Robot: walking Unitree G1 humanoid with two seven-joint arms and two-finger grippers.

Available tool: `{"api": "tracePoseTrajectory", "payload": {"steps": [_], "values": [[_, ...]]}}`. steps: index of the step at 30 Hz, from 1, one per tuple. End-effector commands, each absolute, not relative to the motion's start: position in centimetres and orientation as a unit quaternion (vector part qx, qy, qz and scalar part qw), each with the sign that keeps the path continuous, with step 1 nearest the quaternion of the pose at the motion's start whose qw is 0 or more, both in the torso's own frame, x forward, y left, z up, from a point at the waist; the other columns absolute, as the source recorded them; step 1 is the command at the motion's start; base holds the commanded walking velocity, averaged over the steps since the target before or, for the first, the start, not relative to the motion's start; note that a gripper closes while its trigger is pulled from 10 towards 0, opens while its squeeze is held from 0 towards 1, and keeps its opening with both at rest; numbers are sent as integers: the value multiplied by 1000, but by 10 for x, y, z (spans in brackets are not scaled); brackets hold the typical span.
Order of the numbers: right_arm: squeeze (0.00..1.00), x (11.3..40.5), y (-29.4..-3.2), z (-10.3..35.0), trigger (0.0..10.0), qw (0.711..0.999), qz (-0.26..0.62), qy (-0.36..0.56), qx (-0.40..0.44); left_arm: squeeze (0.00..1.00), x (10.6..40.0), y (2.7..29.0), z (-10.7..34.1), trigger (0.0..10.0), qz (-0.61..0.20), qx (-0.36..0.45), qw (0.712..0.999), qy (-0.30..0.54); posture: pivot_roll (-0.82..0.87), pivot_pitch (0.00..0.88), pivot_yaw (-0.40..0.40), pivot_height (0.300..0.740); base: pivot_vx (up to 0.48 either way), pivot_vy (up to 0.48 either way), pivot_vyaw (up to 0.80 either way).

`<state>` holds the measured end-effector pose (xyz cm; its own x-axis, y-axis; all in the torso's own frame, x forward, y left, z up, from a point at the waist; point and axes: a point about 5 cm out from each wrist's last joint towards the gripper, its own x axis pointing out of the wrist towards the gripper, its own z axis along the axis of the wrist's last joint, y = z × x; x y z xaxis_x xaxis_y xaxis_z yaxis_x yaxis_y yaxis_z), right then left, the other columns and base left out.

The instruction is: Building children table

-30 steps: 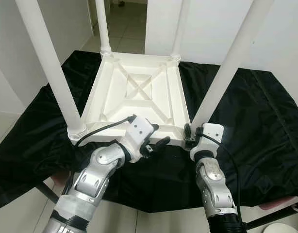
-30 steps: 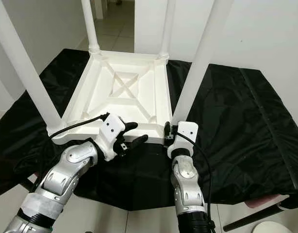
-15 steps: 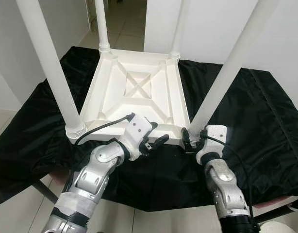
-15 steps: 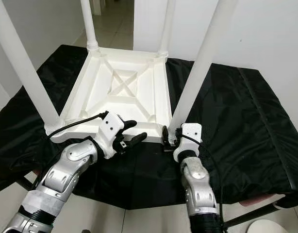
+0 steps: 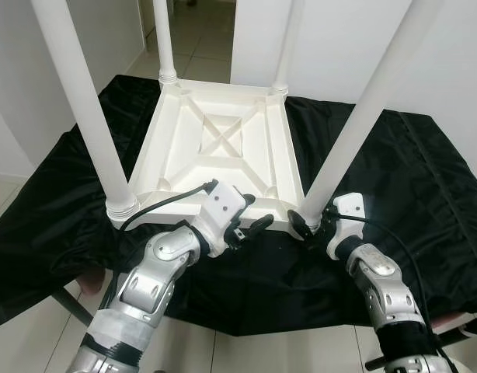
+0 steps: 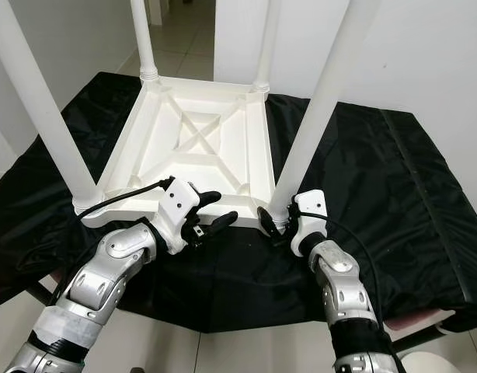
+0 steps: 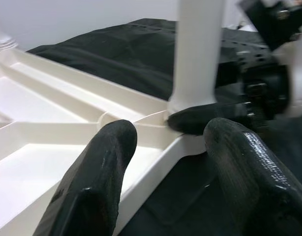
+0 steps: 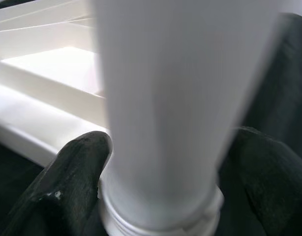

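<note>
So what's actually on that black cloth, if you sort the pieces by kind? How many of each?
White table legs: 4, standing upright at near left, far left, far right and near right
White upside-down tabletop: 1
Black cloth: 1
Robot grippers: 2, left gripper at the tabletop's near edge, right gripper around the near right leg's base
Total: 8

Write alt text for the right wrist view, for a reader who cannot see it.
A thick white table leg stands close up between the right gripper's two black fingers, one on each side of its ribbed base. Behind it lie the upturned white tabletop's ribs and some black cloth.
</note>
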<state>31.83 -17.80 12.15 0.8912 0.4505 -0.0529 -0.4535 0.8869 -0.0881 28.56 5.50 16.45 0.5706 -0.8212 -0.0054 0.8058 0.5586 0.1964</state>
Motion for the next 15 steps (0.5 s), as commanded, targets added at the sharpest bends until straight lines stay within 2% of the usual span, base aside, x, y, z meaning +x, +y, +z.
{"api": "tracePoseTrajectory", "payload": {"steps": [1,4,15], "values": [[0,322,-177,123,10000,965,258,11,-54,0,282,51,164,10000,-488,89,868,-38,76,15,-35,740,0,0,0],[0,333,-171,127,10000,949,306,17,-74,0,281,48,164,10000,-495,90,864,-35,78,9,-39,740,0,0,0],[0,347,-161,125,10000,925,365,41,-99,0,283,42,165,10000,-494,85,864,-42,100,0,-56,740,0,0,0]]}}
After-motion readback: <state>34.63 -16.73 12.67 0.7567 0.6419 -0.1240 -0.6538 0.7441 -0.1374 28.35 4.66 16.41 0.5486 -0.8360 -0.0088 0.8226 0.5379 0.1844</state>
